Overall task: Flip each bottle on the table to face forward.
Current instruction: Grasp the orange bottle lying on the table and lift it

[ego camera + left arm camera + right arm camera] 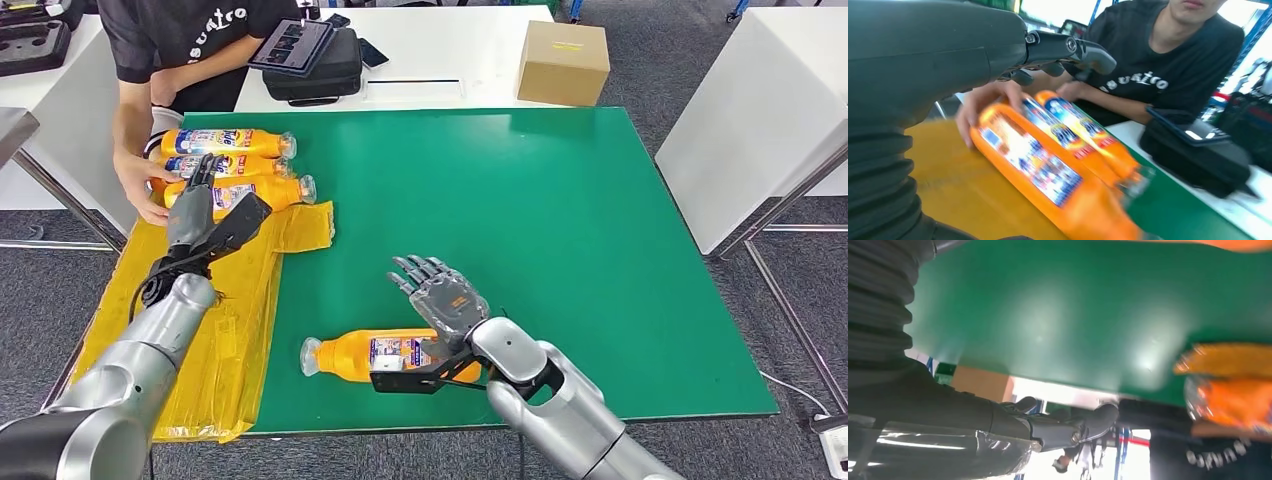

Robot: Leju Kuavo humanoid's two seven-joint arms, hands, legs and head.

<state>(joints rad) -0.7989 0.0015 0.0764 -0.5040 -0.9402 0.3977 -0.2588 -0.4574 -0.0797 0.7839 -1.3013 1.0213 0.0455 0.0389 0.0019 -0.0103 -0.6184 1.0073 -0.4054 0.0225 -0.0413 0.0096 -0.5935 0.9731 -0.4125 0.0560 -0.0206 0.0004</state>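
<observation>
1. The green table mat [560, 250] covers most of the work surface, with a yellow sheet [225, 330] laid along its left edge; a cardboard box [563, 62] and a black bag [315, 70] sit on the white table beyond it.
2. A person [185, 40] in a black shirt stands at the far left corner, one hand [140, 180] resting against the group of bottles there.
3. Three orange bottles [235, 168] lie side by side at the far left, caps pointing toward the mat's middle, labels up.
4. A fourth orange bottle [375, 355] lies alone near the front edge of the mat, cap to the left, label showing.
5. The left hand [205, 205] reaches out over the nearest of the three bottles, fingers spread and holding nothing; the left wrist view shows it just above them, not gripping.
6. The right hand [445, 295] hangs above the lone bottle, fingers fanned wide and empty.
7. The step in hand seems to be the left hand's approach to the grouped bottles, the front bottle looking done.
8. Next, the left hand likely needs to lower, close around one bottle's body, and avoid the person's hand while turning it.
</observation>
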